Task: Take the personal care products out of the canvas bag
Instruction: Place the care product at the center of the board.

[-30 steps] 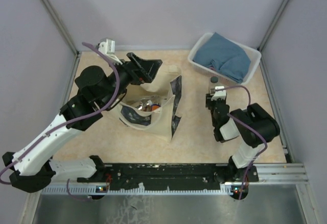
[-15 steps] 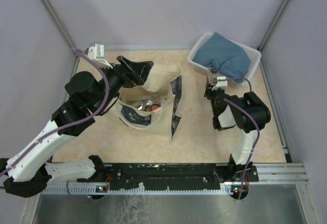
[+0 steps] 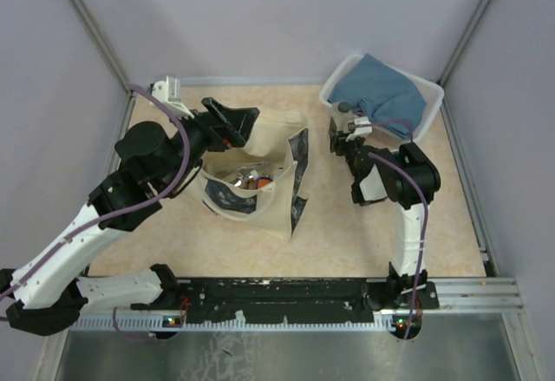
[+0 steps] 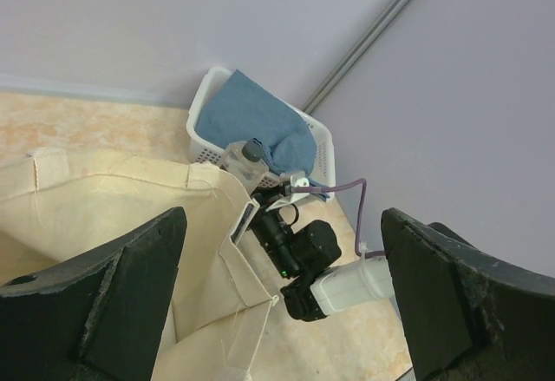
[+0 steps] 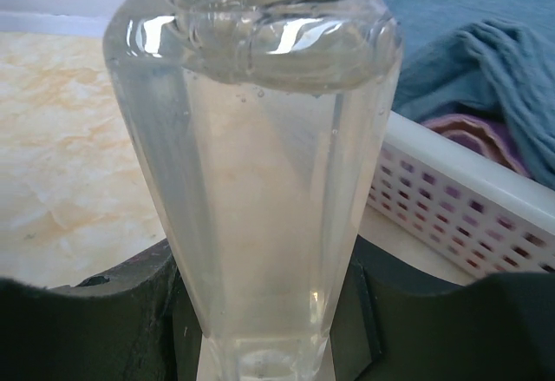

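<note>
The cream canvas bag [image 3: 276,197] stands open mid-table, its dark printed panels facing outward. Inside it lie personal care products [image 3: 252,177], showing silver and orange. My left gripper [image 3: 245,121] hovers open over the bag's far left rim [image 4: 130,181], nothing between its fingers [image 4: 104,303]. My right gripper [image 3: 343,134] is shut on a clear bottle [image 5: 264,173] with a dark cap [image 4: 253,149], held upright just in front of the basket. The bottle fills the right wrist view between the two pads [image 5: 429,312].
A white plastic basket [image 3: 433,108] at the far right corner holds a folded blue cloth [image 3: 383,95]; its perforated wall [image 5: 451,212] is close behind the held bottle. Metal frame posts rise at the back corners. The arm bases' rail [image 3: 286,290] runs along the near edge.
My right gripper has carried the clear bottle away from me and slightly left, up to the basket's front corner. My left arm drew back to the left and has held steady since.
</note>
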